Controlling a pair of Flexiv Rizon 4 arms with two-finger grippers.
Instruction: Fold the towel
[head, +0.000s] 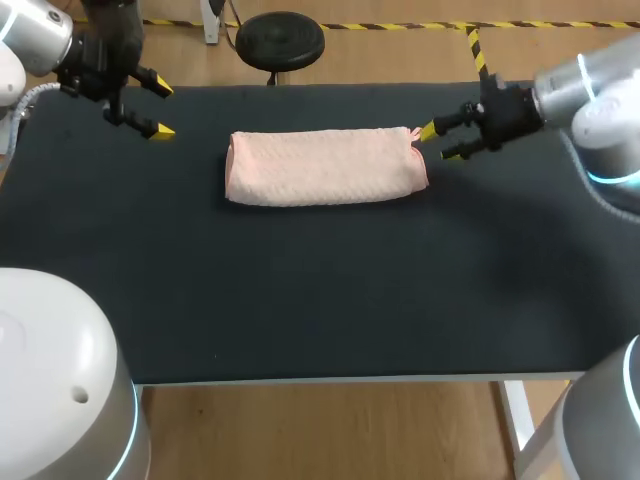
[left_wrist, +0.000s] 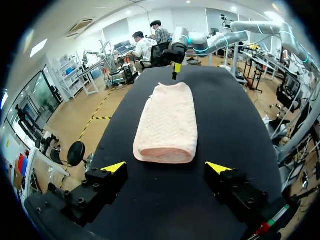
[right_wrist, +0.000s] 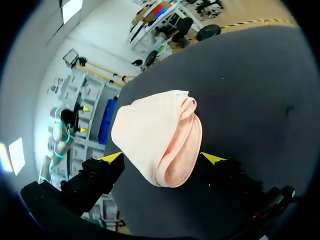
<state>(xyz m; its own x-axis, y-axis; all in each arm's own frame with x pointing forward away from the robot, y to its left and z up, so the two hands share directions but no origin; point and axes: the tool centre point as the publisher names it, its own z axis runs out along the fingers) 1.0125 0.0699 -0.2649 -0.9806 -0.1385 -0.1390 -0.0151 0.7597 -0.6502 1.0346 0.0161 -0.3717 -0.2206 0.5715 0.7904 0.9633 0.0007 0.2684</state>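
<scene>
No legible text (labels neither)

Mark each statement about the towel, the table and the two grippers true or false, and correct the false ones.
1. The pink towel lies folded on the black table. True.
2. The left gripper is shut on the towel. False: it is open and well apart from the towel, by the table's far left corner.
3. The right gripper is open, close by the towel's right end. True.
4. The towel hangs over the table's near edge. False: it lies wholly on the table, towards the far side.
</scene>
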